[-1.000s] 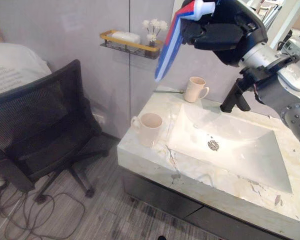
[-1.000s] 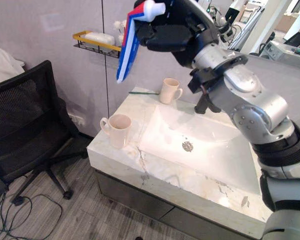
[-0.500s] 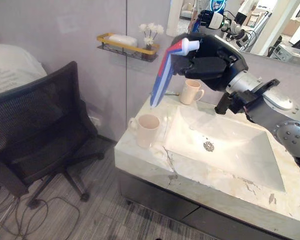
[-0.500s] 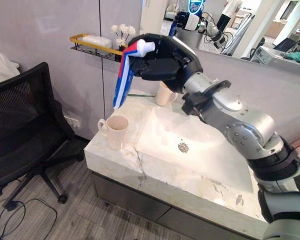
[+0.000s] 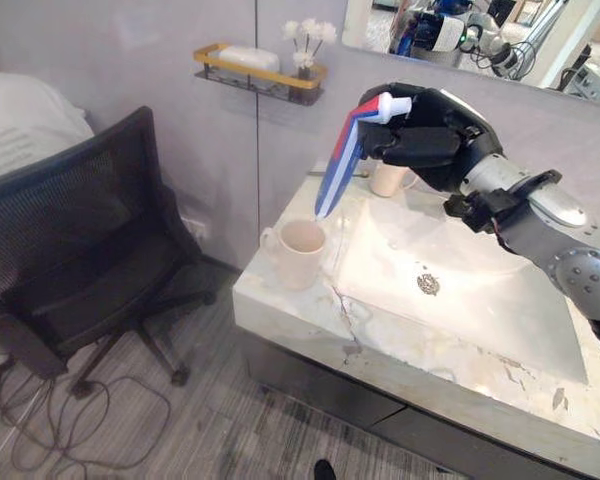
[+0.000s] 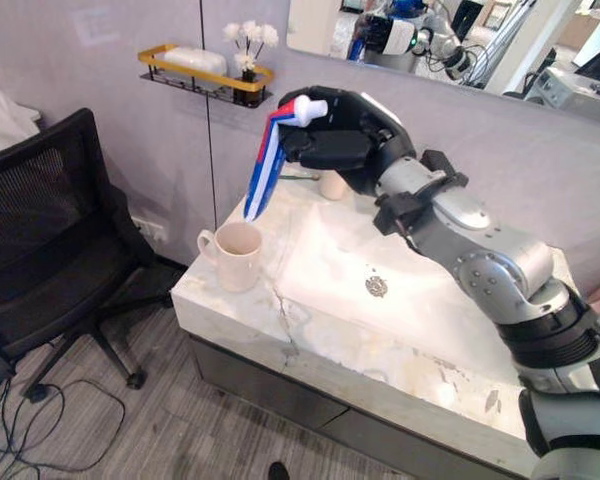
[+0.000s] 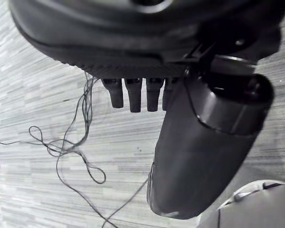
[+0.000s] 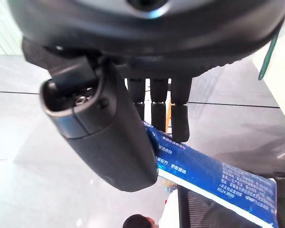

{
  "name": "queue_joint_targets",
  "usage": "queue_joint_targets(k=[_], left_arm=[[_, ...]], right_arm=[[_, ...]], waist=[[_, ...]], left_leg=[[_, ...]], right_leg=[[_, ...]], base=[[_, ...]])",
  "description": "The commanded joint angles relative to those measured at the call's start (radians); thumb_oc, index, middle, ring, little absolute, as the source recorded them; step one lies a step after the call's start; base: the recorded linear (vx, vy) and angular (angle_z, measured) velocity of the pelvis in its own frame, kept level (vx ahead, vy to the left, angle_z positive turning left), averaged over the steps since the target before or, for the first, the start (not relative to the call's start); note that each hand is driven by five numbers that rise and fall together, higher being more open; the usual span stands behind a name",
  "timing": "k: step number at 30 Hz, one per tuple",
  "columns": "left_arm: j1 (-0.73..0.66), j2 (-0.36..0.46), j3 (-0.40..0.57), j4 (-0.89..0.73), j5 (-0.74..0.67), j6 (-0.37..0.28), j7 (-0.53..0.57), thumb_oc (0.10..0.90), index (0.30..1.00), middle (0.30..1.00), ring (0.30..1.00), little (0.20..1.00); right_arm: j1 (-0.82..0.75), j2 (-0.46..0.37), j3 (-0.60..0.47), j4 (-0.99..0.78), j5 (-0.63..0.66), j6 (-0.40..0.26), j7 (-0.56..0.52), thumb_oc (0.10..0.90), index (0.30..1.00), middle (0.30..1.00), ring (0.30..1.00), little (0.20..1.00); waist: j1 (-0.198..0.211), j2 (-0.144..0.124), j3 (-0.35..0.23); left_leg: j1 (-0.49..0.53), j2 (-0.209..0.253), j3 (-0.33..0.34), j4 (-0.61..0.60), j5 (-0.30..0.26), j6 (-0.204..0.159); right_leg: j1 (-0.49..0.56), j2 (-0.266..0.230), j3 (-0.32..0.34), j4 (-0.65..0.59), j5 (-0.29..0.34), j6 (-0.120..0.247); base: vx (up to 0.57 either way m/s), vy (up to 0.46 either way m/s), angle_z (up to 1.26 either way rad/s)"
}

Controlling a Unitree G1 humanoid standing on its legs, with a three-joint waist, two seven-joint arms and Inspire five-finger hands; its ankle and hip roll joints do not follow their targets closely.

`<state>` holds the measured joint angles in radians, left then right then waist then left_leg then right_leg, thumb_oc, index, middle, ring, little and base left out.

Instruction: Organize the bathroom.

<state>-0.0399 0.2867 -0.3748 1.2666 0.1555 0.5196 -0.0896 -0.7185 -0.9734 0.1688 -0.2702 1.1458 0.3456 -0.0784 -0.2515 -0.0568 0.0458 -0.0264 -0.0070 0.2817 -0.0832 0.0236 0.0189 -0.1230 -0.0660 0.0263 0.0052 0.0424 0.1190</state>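
— What does the robot hold now?

— The right hand [image 6: 345, 140] has its fingers and thumb curled round the cap end of a toothpaste tube [image 6: 270, 165]. The tube hangs down from the fingers, a little tilted, with the flat end lowest. Under that flat end stands a cream mug [image 6: 237, 256] on the marble counter [image 6: 310, 345], and the tube is above its mouth, not yet inside.

— So the step is to put the tube in the mug?

— I think so. To do it well, the hand should bring the flat end straight over the opening, lower it until the end is past the rim, and only then loosen the fingers. If it releases too high, the tube can hit the rim and tip the mug.

— Is there room to move?

— Toward the wall side of the fingers there is free air; the wire shelf [image 6: 205, 72] with the small flowers [image 6: 247, 36] is higher and well apart. A second mug [image 6: 331, 185] stands behind the hand, near the wall. The sink basin [image 6: 400, 290] lies on the arm side. The mug is near the counter's corner edge, so a push from the tube could slide it toward the floor, where the office chair [image 6: 50, 240] stands.

— And the other hand?

— The left hand [image 7: 180, 142] hangs over the floor with relaxed, straight fingers, holding nothing.
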Motion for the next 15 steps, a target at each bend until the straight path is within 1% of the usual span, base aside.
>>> queue_joint_targets(k=[1,6,15], left_arm=[[0.036,0.040,0.015,0.091,0.012,0.017,0.018,0.800,0.900,0.900,0.900,0.900],[0.051,0.040,0.027,0.098,0.028,-0.004,0.025,0.800,0.900,0.900,0.900,0.900],[0.050,0.043,0.022,0.105,0.040,-0.020,0.030,0.800,0.900,0.900,0.900,0.900]], right_arm=[[-0.103,0.048,-0.213,0.055,-0.022,-0.171,-0.018,0.400,0.300,0.300,0.300,0.300],[-0.116,0.041,-0.217,0.065,-0.022,-0.192,-0.040,0.400,0.300,0.300,0.300,0.300],[-0.133,0.034,-0.222,0.058,-0.024,-0.204,-0.072,0.400,0.300,0.300,0.300,0.300]], waist=[[0.027,-0.037,-0.012],[0.038,-0.044,-0.003],[0.047,-0.053,0.012]], left_leg=[[-0.089,-0.014,-0.056,0.188,-0.121,0.009],[-0.097,-0.013,-0.062,0.194,-0.122,0.007],[-0.107,-0.011,-0.069,0.204,-0.123,0.006]], right_leg=[[-0.050,-0.003,-0.017,0.139,-0.081,0.071],[-0.053,-0.003,-0.023,0.141,-0.083,0.069],[-0.055,-0.003,-0.029,0.146,-0.086,0.065]], base=[[0.03,-0.021,0.07],[0.03,-0.024,0.10],[0.01,-0.005,0.10]])
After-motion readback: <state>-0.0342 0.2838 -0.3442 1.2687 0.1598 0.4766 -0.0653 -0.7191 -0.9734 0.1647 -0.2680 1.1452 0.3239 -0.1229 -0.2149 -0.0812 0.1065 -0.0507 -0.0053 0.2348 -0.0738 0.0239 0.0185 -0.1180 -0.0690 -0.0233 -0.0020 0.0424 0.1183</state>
